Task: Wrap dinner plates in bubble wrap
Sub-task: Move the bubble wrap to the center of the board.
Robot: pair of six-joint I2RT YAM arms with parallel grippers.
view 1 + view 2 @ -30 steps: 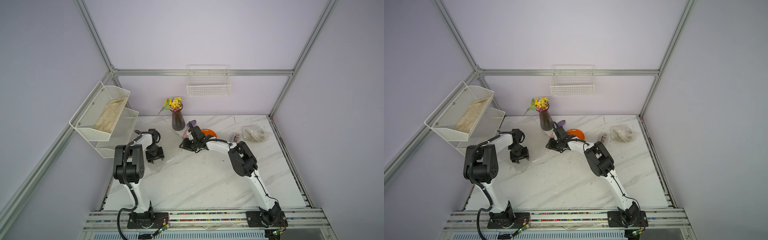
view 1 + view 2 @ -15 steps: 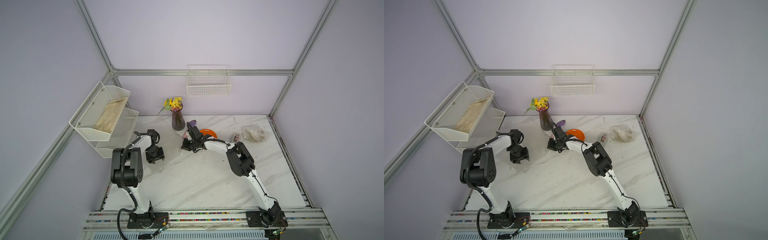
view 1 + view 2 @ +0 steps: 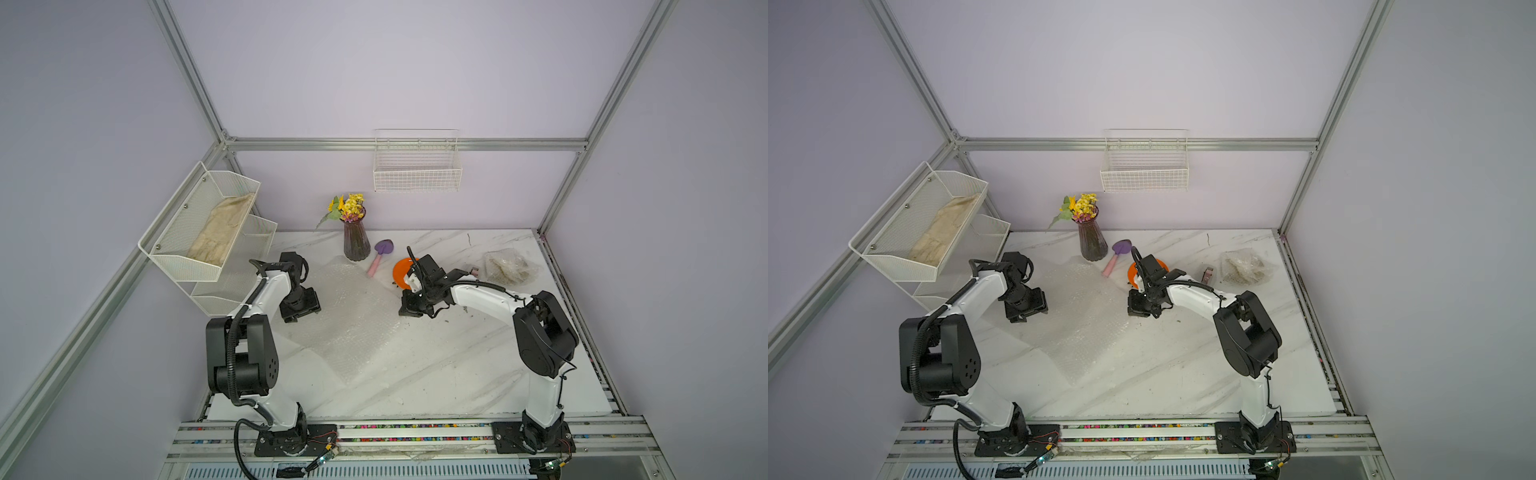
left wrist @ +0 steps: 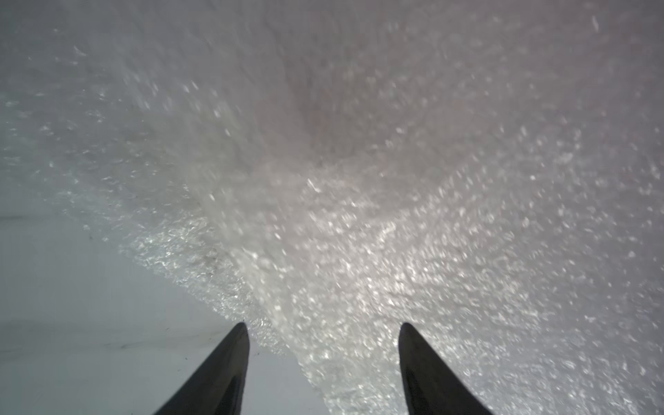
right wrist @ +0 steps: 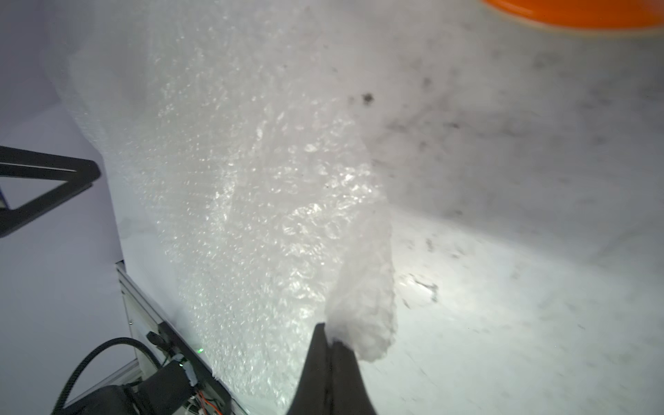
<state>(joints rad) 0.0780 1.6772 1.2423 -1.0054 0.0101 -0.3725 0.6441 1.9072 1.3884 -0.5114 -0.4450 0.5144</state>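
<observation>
On the bench (image 3: 457, 374), the right claw (image 5: 328, 339) pinches the bubble wrap (image 3: 349, 316) at 3 o'clock; the left claw (image 4: 323, 325) stands wide at 9 o'clock.

Scanning all four views now, and there's nothing to read: no word, label, brand, number or sign comes through legibly on any surface.

Robot lab enclosure, aluminium frame (image 3: 291, 144), plain lilac walls (image 3: 374, 62), marble-look tabletop (image 3: 436, 374), mounting rail (image 3: 415, 428) along its front edge.
</observation>
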